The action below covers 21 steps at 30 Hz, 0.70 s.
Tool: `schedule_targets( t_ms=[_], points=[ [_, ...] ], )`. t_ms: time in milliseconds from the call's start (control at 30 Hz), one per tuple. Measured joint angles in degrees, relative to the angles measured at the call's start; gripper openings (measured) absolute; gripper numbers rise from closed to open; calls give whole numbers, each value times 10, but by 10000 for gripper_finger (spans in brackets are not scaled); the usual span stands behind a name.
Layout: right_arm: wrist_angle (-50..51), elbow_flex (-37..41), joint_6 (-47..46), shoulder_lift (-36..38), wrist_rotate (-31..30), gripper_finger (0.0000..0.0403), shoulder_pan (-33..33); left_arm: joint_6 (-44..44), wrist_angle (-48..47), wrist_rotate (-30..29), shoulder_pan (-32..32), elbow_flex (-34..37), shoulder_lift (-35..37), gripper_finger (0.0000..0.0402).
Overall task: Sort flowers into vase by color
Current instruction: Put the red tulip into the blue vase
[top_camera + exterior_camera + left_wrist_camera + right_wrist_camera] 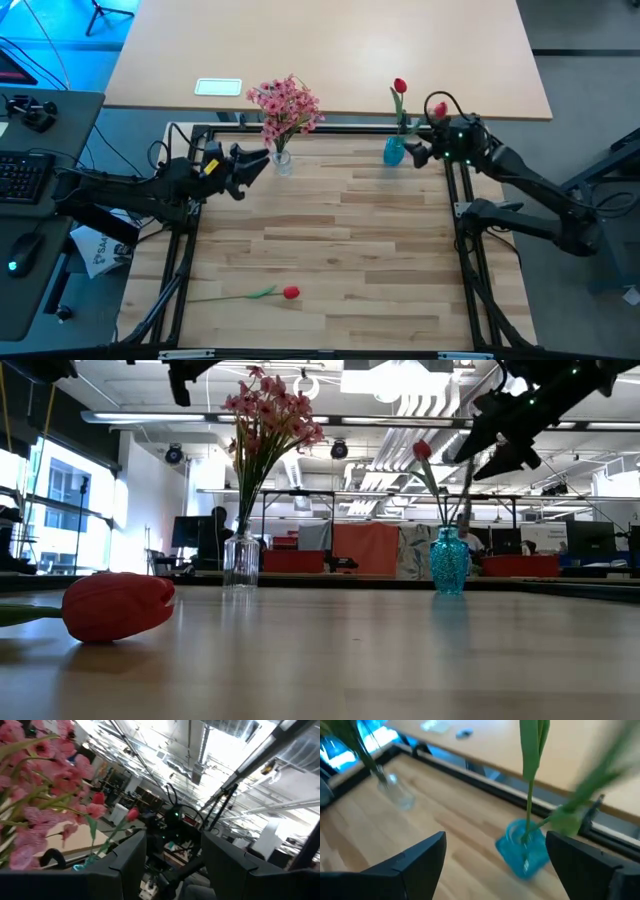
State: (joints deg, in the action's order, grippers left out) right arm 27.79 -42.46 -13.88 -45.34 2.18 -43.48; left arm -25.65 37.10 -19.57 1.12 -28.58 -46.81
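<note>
While overhead shows it, low view shows fingers [505, 430] above blue vase [449, 561] — open.

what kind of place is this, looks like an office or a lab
Probably a robotics lab in an open-plan workspace: two arms are mounted on a framed wooden table, the low view shows exposed ceiling ducts and rows of monitors, and a keyboard sits alongside.
</note>
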Motion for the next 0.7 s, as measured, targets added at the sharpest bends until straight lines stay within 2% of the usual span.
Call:
schedule_targets(
  t_ms=[167,267,367,567,633,700],
  points=[
    [106,-35,21,0,2,336,0,9,0,20,0,0,0,179],
    [148,-46,23,1,25,335,0,18,0,26,0,0,0,179],
    [171,-47,13,3,78,335,0,23,-4,26,0,0,0,179],
    [233,-46,-61,5,239,334,26,22,-49,38,0,0,6,179],
    [256,-46,-83,5,267,334,54,17,-82,55,0,-1,11,179],
    [267,-46,-107,4,268,334,94,-2,-119,71,0,-1,14,179]
  ],
)
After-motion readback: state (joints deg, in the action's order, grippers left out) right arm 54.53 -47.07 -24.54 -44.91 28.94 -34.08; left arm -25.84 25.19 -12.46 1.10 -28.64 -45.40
